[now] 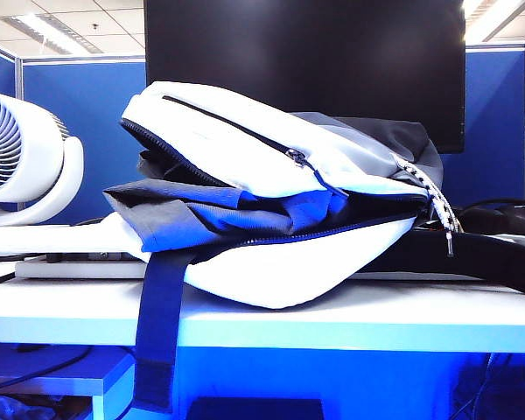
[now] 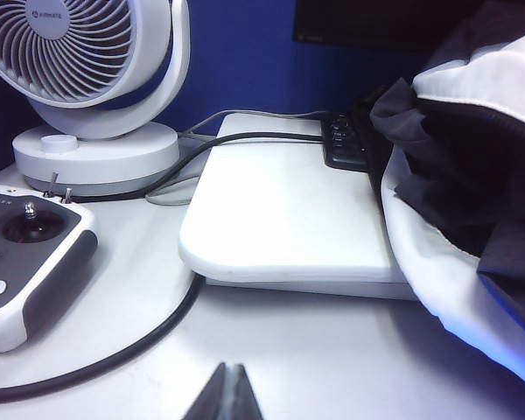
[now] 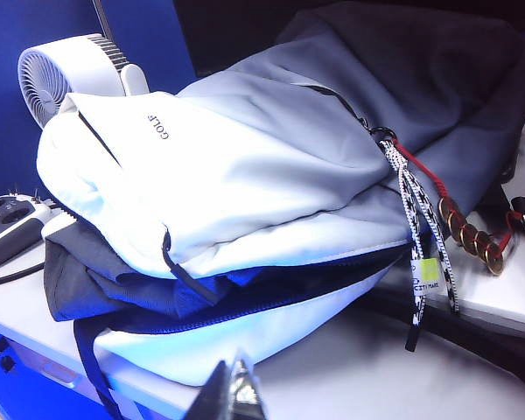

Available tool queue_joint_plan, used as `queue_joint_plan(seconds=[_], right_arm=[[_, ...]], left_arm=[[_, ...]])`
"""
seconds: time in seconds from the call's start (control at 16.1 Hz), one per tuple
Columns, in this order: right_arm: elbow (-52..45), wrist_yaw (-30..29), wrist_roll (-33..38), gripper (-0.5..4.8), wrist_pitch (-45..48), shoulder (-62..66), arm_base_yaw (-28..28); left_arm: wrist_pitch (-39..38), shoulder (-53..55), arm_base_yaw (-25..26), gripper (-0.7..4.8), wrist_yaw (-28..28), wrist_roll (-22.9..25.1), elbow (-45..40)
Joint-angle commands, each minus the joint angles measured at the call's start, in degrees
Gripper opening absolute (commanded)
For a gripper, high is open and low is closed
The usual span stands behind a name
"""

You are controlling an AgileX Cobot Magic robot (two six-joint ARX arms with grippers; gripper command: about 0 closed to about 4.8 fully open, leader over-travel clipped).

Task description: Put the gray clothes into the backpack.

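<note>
The white backpack [image 1: 271,157] lies on its side on the table, its zipped mouth gaping toward the left of the exterior view. The gray clothes [image 1: 219,210] sit in that mouth, a folded bluish-gray edge sticking out on the left. In the right wrist view the backpack [image 3: 245,166] fills the frame with the gray clothes [image 3: 96,280] bulging from the opening. My right gripper [image 3: 234,391] is shut and empty, short of the backpack's lower white side. My left gripper [image 2: 228,394] is shut and empty over bare table, with the backpack [image 2: 437,280] off to one side. Neither gripper shows in the exterior view.
A white desk fan [image 1: 22,157] stands at the table's left. A white board [image 2: 284,219], a black cable [image 2: 131,350] and a remote controller [image 2: 26,262] lie near the left gripper. A dark blue strap [image 1: 157,332] hangs over the table's front edge. A black monitor [image 1: 306,52] stands behind.
</note>
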Motion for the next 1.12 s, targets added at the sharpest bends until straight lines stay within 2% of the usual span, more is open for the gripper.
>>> queue_joint_plan(seconds=[0.06,0.87,1.0,1.12], right_arm=[[0.1,-0.1,-0.2,-0.01,0.7,0.0,0.0],[0.1,-0.1,-0.2,-0.01,0.5,0.0,0.0],[-0.3,2.3,-2.1,-0.01,0.6,-0.3,-0.5],[-2.4,6.6,-2.5,-0.01,1.3,-0.2,-4.3]], left_arm=[[0.7,-0.1,0.0,-0.05,0.3,0.3,0.0],[0.7,-0.1,0.0,-0.05,0.3,0.3,0.0],[0.7,-0.1,0.0,-0.05,0.3,0.3,0.0],[0.7,-0.1,0.0,-0.05,0.3,0.3,0.0]])
